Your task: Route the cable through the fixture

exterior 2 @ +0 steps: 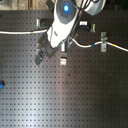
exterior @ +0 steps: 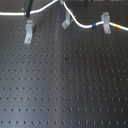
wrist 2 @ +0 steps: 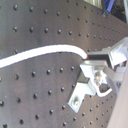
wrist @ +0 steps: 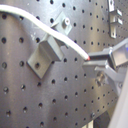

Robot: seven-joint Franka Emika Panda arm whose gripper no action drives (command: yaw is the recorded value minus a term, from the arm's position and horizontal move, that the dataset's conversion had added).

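Pincer grips the white cable in both wrist views, seemingly; the first exterior view shows only its dark tip.

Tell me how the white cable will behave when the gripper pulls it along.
The cable will likely act floppy: it sags in loose curves between the metal clips. Its glossy skin may slip in the gripper. It looks thin and probably light, so it should trail rather than hold shape.

One cable, three fixture clips, one breadboard
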